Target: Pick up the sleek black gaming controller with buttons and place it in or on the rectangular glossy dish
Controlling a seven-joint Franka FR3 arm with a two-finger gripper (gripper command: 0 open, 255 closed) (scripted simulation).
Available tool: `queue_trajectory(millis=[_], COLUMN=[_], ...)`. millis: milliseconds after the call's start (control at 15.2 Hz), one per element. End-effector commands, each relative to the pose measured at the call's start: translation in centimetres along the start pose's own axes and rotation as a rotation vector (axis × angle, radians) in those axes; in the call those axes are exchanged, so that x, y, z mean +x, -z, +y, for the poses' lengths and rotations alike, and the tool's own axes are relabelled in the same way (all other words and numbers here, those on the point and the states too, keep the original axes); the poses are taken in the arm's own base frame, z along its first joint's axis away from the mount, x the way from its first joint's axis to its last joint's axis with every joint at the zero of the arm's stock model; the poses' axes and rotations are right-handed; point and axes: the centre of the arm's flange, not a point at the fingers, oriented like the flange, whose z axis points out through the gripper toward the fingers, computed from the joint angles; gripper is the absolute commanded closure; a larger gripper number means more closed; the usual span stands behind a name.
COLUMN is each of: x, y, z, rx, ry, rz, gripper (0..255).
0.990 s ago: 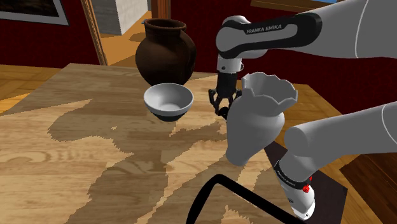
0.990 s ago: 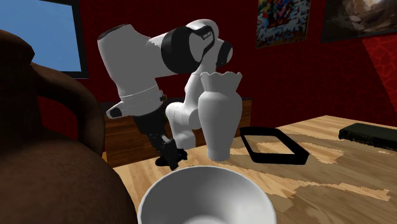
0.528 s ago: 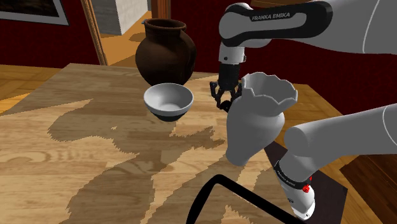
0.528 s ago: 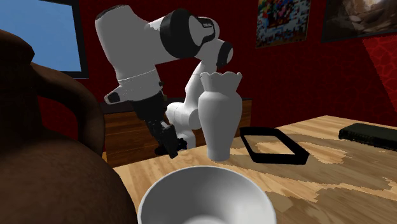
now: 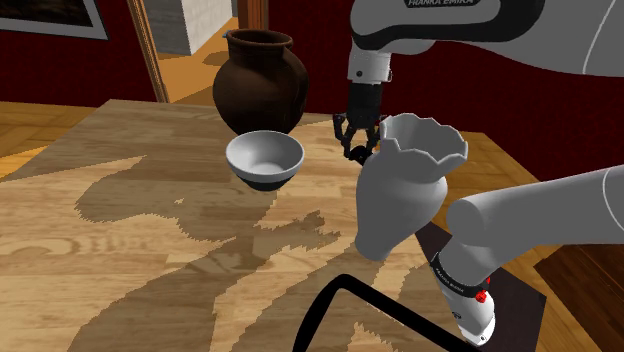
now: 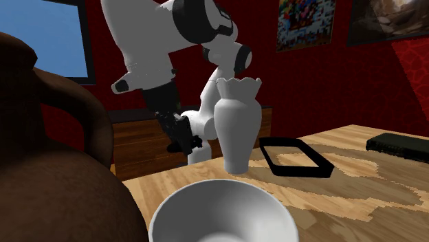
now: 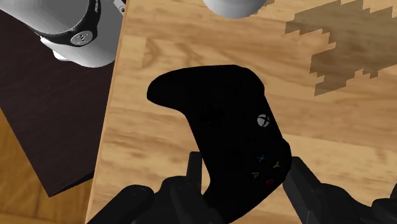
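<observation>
A wooden table (image 5: 120,230), read from the shoulder view's left. A dark brown jug (image 5: 260,85) stands at the far edge, and a white bowl (image 5: 265,155) sits just in front of it. Next along, the black gripper (image 5: 357,145) hangs above the boards beside the scalloped mouth of a white vase (image 5: 400,200). Its fingers (image 7: 194,170) are clamped on the black gaming controller (image 7: 222,127), which is off the surface. The wrist view shows them pinching it at the end that carries the coloured buttons, with the rest of the body jutting out past the fingertips. The black rectangular dish (image 5: 318,303) lies empty at the near edge, on the stand's side of the vase, and the dark stand (image 5: 520,300) sits at the near right corner.

The vase looks like the main hazard, since it stands almost directly between the loaded hand and the dish. A low or straight carry could clip its rim or belly and topple it, perhaps onto the dish. The off-centre hold is the second worry, because the controller's free end could swing or twist in the fingers on a quick move. A release too near the dish's thin rim could also leave the controller propped half out.
</observation>
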Motion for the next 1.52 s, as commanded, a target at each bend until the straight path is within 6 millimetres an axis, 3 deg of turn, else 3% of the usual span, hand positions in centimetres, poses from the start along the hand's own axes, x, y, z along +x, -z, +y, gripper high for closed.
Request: queue_trajectory(millis=[0,1452], x=[-1.3,-28.8], y=[0.1,-8.0], z=[-0.2,-4.8], rx=[0.0,0.0], ry=[0.0,0.0], rz=[0.0,0.0], gripper=[255,255])
